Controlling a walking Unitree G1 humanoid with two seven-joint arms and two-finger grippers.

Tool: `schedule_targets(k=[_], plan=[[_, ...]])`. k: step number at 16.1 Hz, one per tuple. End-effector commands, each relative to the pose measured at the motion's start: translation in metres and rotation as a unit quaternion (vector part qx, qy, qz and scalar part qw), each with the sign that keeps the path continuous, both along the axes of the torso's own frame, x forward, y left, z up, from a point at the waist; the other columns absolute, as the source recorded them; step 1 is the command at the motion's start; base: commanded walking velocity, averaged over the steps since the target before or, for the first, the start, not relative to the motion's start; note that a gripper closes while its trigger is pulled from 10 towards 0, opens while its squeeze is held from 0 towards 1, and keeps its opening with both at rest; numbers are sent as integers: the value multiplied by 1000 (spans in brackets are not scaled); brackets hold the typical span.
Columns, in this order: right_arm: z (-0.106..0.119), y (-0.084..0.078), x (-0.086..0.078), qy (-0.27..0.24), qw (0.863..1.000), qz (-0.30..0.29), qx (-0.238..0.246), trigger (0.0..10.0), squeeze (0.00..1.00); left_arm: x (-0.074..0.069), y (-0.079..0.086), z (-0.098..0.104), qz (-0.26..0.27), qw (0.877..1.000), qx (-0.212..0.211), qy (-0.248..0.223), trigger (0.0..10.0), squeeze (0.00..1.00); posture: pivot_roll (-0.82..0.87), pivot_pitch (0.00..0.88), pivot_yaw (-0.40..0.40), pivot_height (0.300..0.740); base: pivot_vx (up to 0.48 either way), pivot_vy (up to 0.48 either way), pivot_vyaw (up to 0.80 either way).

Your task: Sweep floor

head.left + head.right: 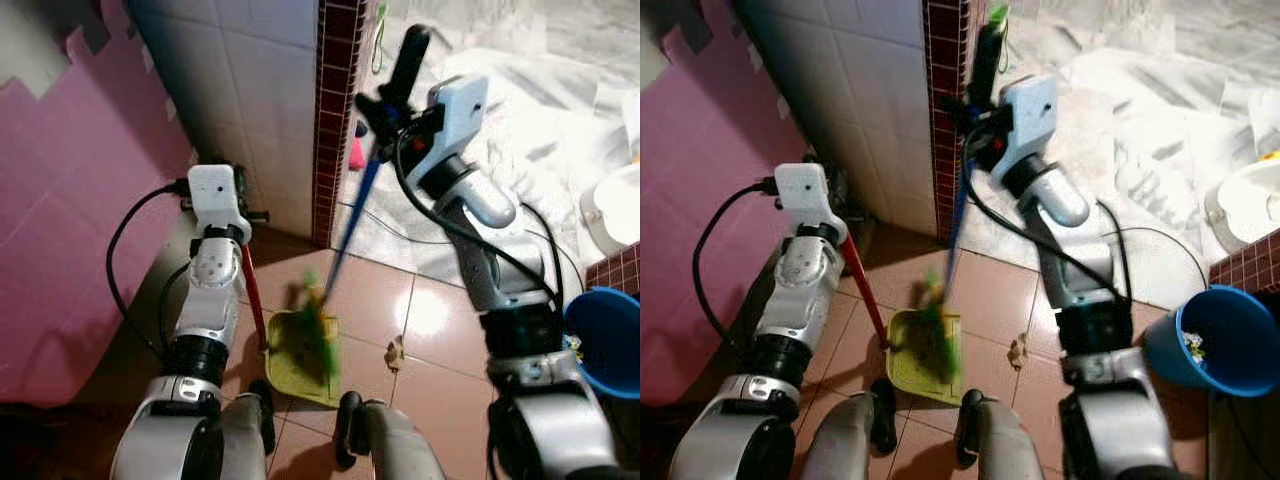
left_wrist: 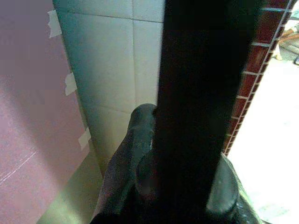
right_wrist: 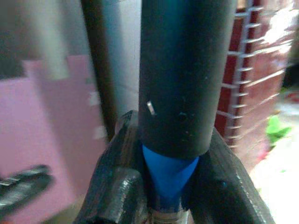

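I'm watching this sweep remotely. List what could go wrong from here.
The broom head is blurred over the yellow-green dustpan, so a hard stroke may flick dirt back out. A scrap of debris lies on the tiles beside the pan and could be missed. The blue bucket stands close to the right arm and might get knocked.

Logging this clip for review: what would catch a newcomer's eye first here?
The green broom head, blurred, sits over the yellow-green dustpan on the tiled floor between the arms. The right end effector grips the blue broom handle; the left end effector holds the dustpan's red handle. A blue bucket stands at the right.
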State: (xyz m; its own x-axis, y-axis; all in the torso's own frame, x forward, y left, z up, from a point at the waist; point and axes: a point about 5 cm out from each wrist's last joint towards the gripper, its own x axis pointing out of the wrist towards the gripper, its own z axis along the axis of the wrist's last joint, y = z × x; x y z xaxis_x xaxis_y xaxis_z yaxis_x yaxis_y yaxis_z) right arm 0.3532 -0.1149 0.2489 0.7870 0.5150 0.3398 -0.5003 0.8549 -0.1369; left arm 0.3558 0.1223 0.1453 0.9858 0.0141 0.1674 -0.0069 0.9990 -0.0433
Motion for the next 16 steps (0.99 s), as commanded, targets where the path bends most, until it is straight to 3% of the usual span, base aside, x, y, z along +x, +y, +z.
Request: schedule_targets(k=[1,3,6,8,10,13,16], plan=[[26,-9,0,-77,996,-35,-22,10000,0,-1,-2,-13,-4,1000,-8,30,10000,0,-91,128,-16,740,0,0,0],[30,-18,6,-105,986,-93,-86,10000,0,3,0,-9,-5,1000,6,17,10000,0,-95,112,-5,740,0,0,0],[20,-23,10,-86,984,-114,-104,10000,0,6,3,-7,-2,1000,9,14,10000,0,-93,103,1,740,0,0,0],[-3,-26,12,-53,982,-138,-116,10000,0,8,5,-6,-2,1000,11,13,10000,0,-92,95,5,740,0,0,0],[-11,-26,14,-37,982,-150,-111,10000,0,9,5,-7,-4,1000,11,12,10000,0,-92,93,6,740,0,0,-800],[-13,-29,13,-66,970,-174,-156,10000,0,9,7,-8,-2,1000,16,11,10000,0,-96,93,8,740,0,0,-800],[-15,-31,14,-72,968,-175,-164,10000,0,11,9,-6,-1,1000,21,5,10000,0,-98,93,0,740,0,0,0]])
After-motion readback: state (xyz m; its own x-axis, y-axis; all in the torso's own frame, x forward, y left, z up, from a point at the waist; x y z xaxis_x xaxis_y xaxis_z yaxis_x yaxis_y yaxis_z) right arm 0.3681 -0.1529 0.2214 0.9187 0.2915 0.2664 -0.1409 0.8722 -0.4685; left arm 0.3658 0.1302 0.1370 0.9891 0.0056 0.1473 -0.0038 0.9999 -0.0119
